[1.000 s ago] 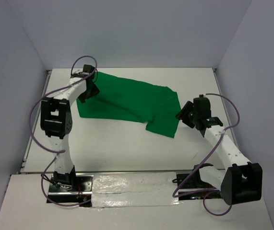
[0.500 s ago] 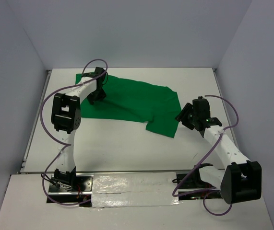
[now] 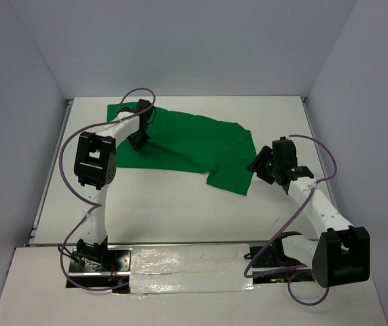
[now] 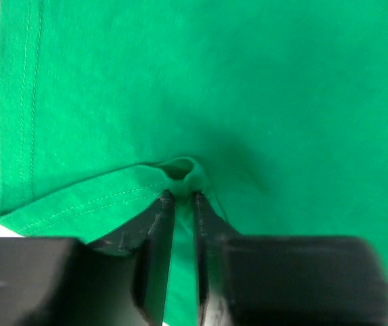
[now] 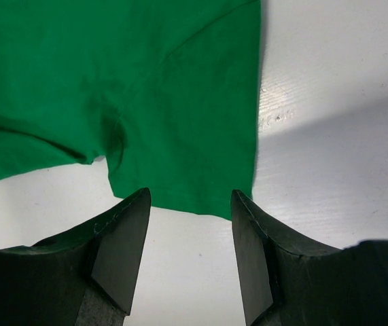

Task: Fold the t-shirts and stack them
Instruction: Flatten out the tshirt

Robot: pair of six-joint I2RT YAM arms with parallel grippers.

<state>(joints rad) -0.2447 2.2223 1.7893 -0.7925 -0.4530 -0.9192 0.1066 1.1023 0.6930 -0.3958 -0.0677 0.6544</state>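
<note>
From above you see the shirt (image 3: 194, 144) spread across the upper middle of the tabletop (image 3: 180, 204). Only the left wrist view shows you the left pincer (image 4: 180, 195) narrow, gripping a pinched hem fold; the right pincer (image 5: 190, 204) stands wide, empty, beside the shirt's lower right corner

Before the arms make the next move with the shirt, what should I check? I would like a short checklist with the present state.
1. Left gripper pinching the shirt at its stitched edge: ok, a small fold sits in its grip.
2. Pinch catches every layer: cannot tell.
3. Right gripper open: ok.
4. Right gripper gripping cloth: not ok, it holds nothing.
5. Shirt wholly on the table: ok.
</note>
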